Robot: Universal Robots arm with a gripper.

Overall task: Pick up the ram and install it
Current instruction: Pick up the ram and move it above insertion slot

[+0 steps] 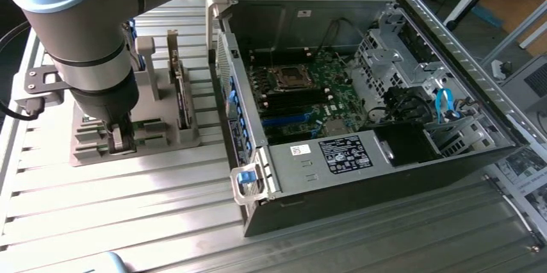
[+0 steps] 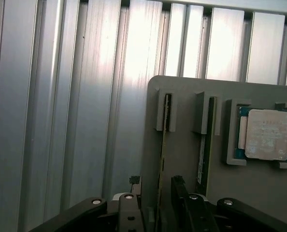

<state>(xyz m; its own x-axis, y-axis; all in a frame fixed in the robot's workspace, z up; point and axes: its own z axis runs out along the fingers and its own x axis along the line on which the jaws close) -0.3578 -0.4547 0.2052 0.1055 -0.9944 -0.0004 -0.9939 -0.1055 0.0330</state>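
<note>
Gripper [image 2: 154,208]: fingers spread, one either side of the ram [image 2: 163,145] | ram: on edge in a slot of the grey holder [image 2: 184,150], near end hidden by the fingers | second board [image 2: 205,145]: just beside, in the next slot | CPU [image 2: 266,133]: in its own pocket

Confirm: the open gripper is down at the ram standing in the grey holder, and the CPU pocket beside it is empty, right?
Not empty: the wrist view shows the silver CPU sitting in that pocket. The rest holds: the open gripper is down at the ram standing in the grey holder.
</note>
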